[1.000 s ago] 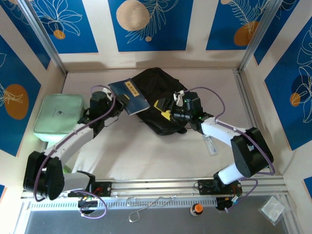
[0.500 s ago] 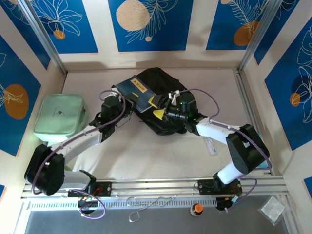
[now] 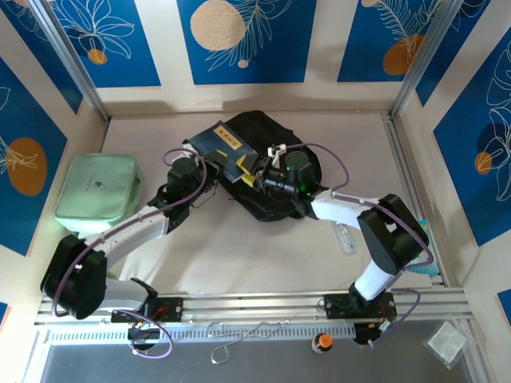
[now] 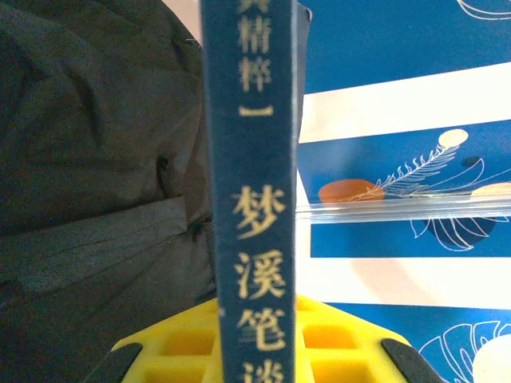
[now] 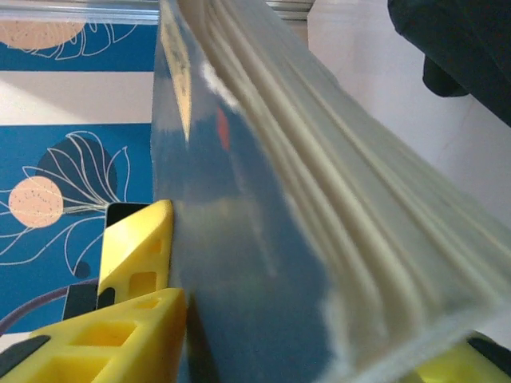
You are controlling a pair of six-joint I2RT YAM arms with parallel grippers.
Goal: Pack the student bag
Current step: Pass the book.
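The student bag (image 3: 279, 136) is a black fabric backpack lying at the back middle of the table. A dark blue book (image 3: 226, 150) with yellow lettering is held tilted over the bag's left edge. My left gripper (image 3: 209, 169) is shut on the book's near-left side; its spine (image 4: 251, 199) stands between the yellow fingers (image 4: 172, 345), with the bag's fabric (image 4: 96, 159) to the left. My right gripper (image 3: 252, 174) is closing around the book's right corner. There the cover and page edges (image 5: 263, 239) sit between its yellow fingers (image 5: 136, 271).
A mint-green zip case (image 3: 97, 187) lies at the left, beside the left arm. A small clear item (image 3: 346, 238) lies on the table under the right arm. Aluminium posts (image 3: 415, 60) frame the back corners, and a rail (image 3: 255, 305) runs along the front.
The left arm has carried the book rightward over the bag's edge. The right gripper has moved left to the book's corner and its jaws are closing in on it.
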